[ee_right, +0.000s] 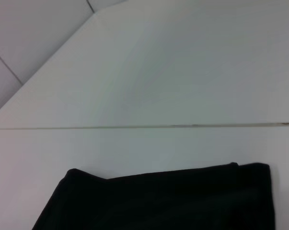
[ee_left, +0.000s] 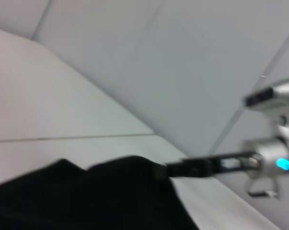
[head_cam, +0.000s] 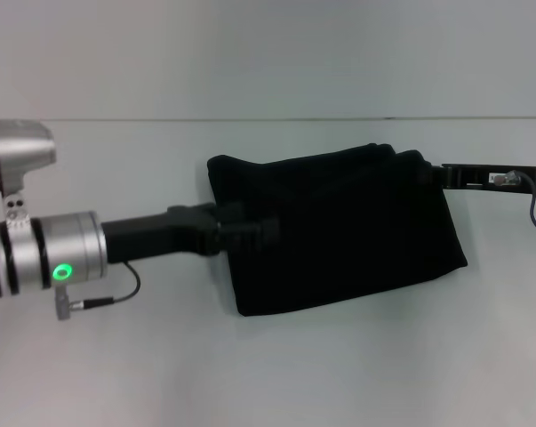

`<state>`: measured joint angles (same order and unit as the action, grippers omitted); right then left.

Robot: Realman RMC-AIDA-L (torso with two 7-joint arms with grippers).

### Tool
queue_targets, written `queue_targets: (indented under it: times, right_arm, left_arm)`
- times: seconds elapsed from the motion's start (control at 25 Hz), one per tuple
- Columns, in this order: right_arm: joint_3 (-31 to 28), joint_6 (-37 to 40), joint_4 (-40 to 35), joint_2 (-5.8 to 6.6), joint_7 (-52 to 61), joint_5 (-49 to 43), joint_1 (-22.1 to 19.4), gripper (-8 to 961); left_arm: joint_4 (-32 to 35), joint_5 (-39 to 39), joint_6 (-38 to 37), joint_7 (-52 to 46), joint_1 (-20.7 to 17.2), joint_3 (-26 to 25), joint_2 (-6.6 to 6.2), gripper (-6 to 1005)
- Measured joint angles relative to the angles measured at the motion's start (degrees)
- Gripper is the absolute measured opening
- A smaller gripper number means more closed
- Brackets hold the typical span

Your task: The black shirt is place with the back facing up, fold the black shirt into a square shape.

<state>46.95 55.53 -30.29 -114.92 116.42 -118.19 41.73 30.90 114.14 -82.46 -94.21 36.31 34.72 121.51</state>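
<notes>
at opposite edges of the black shirt (head_cam: 339, 231), left hand (head_cam: 250, 233) and right hand (head_cam: 441, 174).

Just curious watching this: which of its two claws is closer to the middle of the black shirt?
Left. The left gripper lies over the black shirt at its left edge, reaching inward. The right gripper is only at the shirt's far right corner.

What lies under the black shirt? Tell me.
The white table shows all around the black shirt. The left gripper reaches over its left edge; anything beneath the folded fabric is hidden.
</notes>
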Motion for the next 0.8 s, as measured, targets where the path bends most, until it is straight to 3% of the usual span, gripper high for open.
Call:
queue_targets:
  times: [0.32, 0.44, 0.64, 0.8]
  right_arm:
    - [-0.7, 1.6, -1.0, 0.84, 0.8, 0.3, -1.6, 53]
    - [-3.2, 4.4, -1.9, 1.56, 0.8, 0.4, -2.7, 284]
    - [-10.6, 11.7, -3.7, 3.64, 0.9, 0.6, -4.1, 462]
    - [-11.6, 15.4, -3.5, 5.53, 1.9, 0.6, -3.8, 642]
  left_arm:
    - [-2.8, -2.0, 18.3, -12.8, 4.0, 0.0, -0.08, 948]
    - [-3.7, -1.8, 23.7, -18.9, 5.4, 0.5, -0.26, 948]
    - [-5.8, -1.6, 28.4, -23.6, 6.9, 0.7, -0.67, 949]
    - [-8.6, -1.6, 31.1, -25.4, 8.7, 0.9, -1.28, 949]
